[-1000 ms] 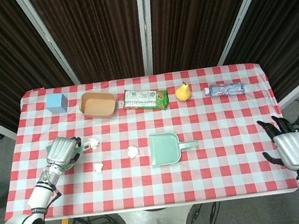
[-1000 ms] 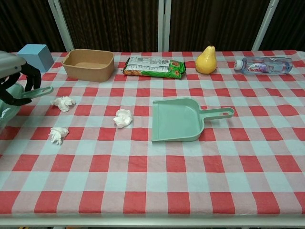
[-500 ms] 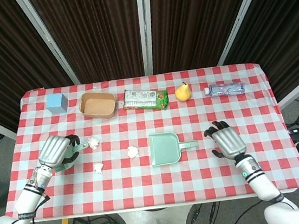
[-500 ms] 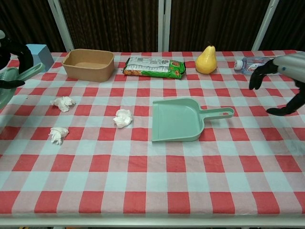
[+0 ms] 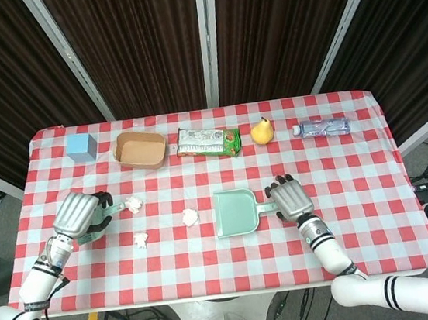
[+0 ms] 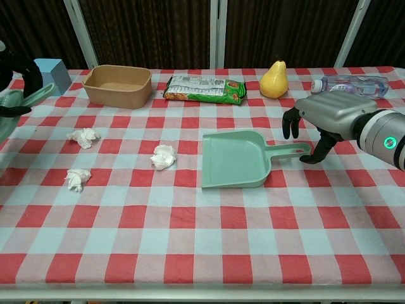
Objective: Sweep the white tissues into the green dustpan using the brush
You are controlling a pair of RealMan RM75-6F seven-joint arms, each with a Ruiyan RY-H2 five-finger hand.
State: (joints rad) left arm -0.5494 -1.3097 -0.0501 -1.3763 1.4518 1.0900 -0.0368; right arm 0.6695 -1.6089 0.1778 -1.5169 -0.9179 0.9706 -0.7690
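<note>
Green dustpan (image 6: 234,159) mid-table, mouth toward the three white tissues (image 6: 163,156), handle running toward the robot's right.
Right hand (image 6: 323,117) hovers over the handle's end, fingers curled, holding nothing; left hand (image 5: 78,215) grips the brush (image 5: 110,213) beside the tissues. Bottle (image 6: 350,86) label unreadable.

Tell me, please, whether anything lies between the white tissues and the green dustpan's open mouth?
Nothing visible does: bare checked cloth separates the three tissues from the dustpan, whose mouth faces them.

Three white tissues (image 5: 134,205) (image 5: 140,239) (image 5: 190,217), one green dustpan (image 5: 234,213), one brush (image 5: 103,220), one pear (image 5: 262,131), one bottle (image 5: 322,127), one blue cube (image 5: 81,146)
</note>
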